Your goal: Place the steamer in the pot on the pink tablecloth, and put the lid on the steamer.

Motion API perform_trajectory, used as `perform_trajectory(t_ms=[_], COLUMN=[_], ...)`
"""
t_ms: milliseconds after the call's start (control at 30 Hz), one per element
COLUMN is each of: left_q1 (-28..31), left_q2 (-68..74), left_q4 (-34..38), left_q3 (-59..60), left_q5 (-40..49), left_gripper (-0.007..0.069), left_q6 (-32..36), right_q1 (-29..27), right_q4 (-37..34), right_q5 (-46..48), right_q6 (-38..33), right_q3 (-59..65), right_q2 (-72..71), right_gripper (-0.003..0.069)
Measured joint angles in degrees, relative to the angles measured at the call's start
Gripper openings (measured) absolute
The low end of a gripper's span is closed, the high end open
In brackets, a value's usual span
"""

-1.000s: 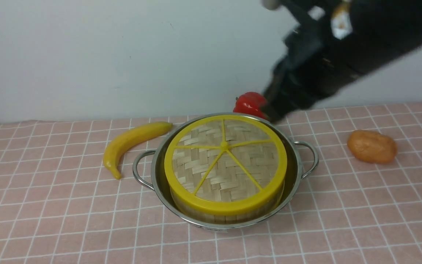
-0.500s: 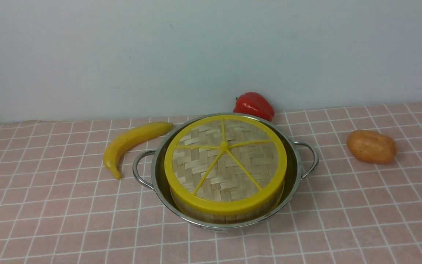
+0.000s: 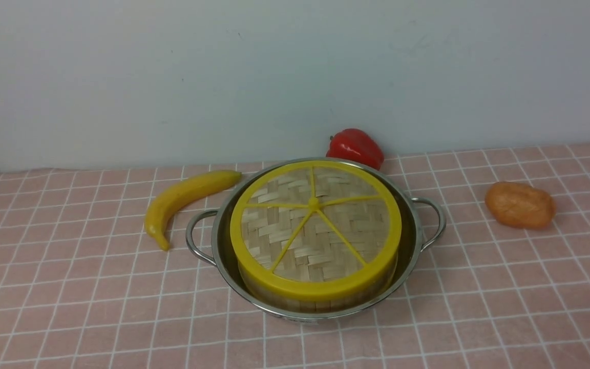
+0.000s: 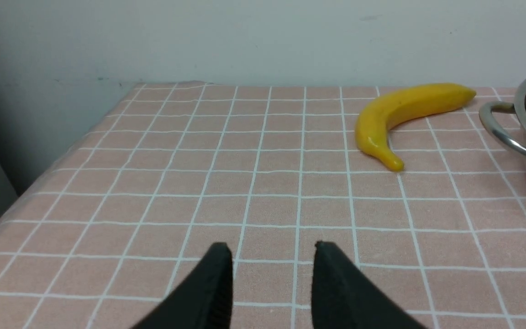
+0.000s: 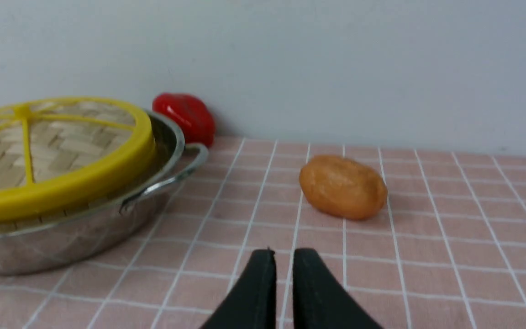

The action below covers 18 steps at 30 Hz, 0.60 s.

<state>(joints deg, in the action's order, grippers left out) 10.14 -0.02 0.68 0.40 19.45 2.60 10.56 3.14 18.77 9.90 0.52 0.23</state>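
Lid is sitting flat on the steamer, steamer is sitting inside the pot, pot is resting on the pink tablecloth covering the worktop, roughly mid-scene in the front view. Neither arm is showing in the front view. Left gripper is hovering over bare cloth, fingers standing apart with a clear gap, holding nothing; the pot is lying well off to its right, with only a rim slice and one looped handle showing at the frame edge, rest cut off. Banana is lying between that gripper and the pot, near the handle but not touching as far as I can tell. Right gripper is also sitting over bare cloth, fingers showing only a narrow slit between them, nothing in it; the pot with the lidded steamer is lying off to its left, apart from the tips, partly cropped by the frame. Orange-brown potato-like lump is lying ahead of the right fingers, apart from them and from the pot. Red pepper is sitting behind the pot against the wall, lower part hidden by the pot rim. Steamer contents are fully hidden under the lid; only a strip of its slatted wall is showing below the yellow rim. Right wrist view is slightly soft.
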Motion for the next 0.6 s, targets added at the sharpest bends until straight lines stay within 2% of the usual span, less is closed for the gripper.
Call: perform_trajectory(t_ms=[600], left_q1=[0.0], left_q2=[0.0], left_q4=[-0.05], left_q3=[0.0], left_q5=[0.0], left_gripper=[0.0243], left_q6=[0.0], right_q1=[0.0], right_q4=[-0.02], right_q5=[0.92], right_q6=[0.11], right_q3=[-0.01], right_q2=[0.0], right_gripper=[0.0134])
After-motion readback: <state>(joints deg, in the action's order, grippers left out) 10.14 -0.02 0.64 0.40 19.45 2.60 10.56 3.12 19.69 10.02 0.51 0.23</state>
